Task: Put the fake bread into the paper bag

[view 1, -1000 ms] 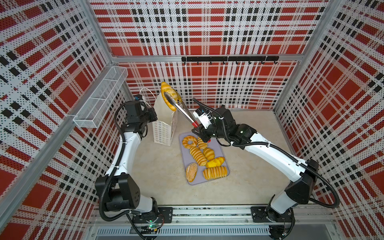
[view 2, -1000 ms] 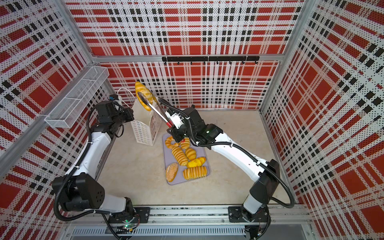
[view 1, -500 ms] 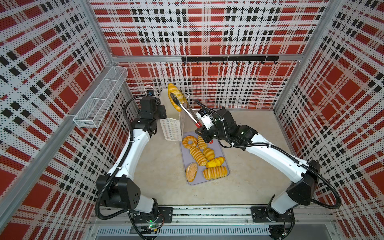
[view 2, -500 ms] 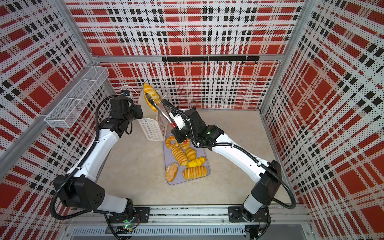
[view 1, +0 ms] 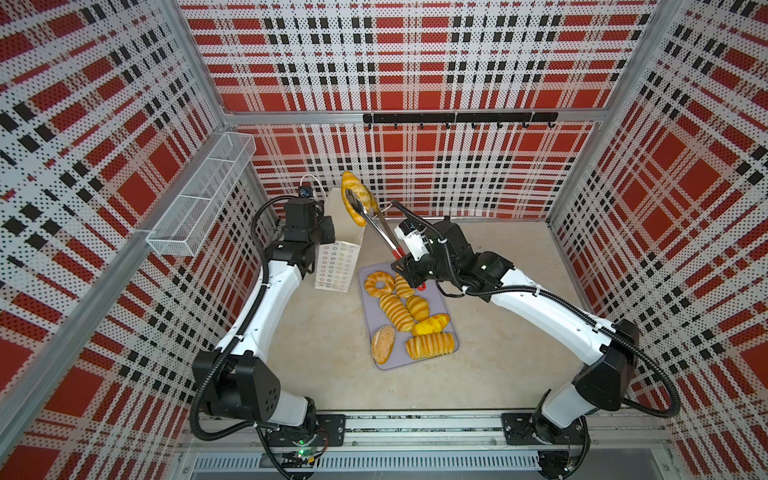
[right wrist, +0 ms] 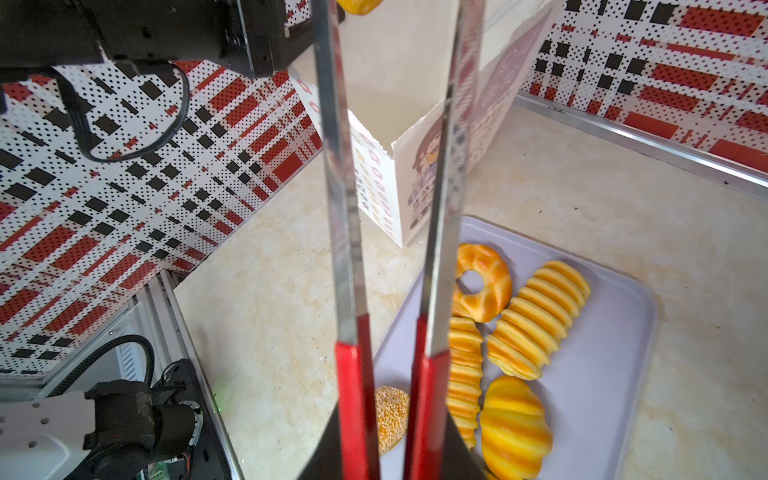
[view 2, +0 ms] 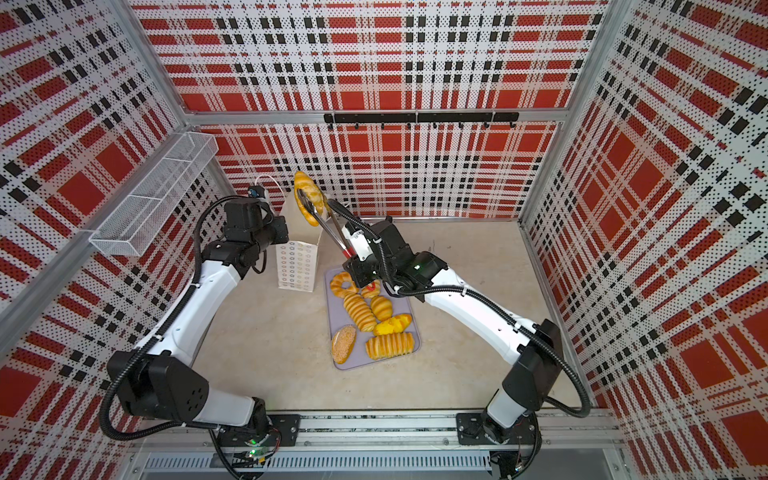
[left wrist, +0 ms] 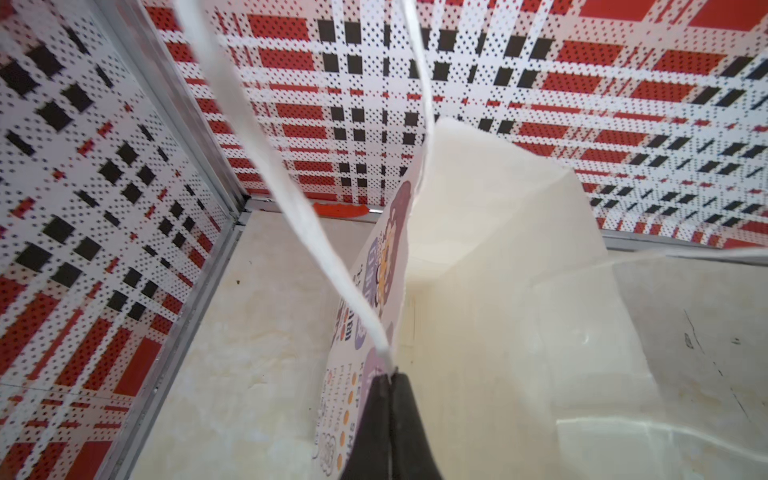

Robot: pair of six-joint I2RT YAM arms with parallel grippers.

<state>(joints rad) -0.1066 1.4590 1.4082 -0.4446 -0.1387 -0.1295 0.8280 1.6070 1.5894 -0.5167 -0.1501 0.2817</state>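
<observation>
Over the paper bag [view 1: 336, 266], squeezing tongs [view 1: 380, 232] in the right claw [right wrist: 388, 457], fake bread [view 1: 356, 199] pinched at their tips. Clamping the bag's rim in the closed left claw [left wrist: 390, 415].

The beige tabletop [view 1: 498, 340] carries the paper bag [view 1: 336, 270], standing — and just beside it, a lilac tray [view 1: 440, 303].

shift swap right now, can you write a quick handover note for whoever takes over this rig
Left gripper: shut on the paper bag at its cord handle.
Right gripper: shut on the tongs, which pinch one loaf over the bag's mouth.
Done: nothing seen in the bag.
Left: drop this loaf, then bag the seven breads on the tray.
</observation>
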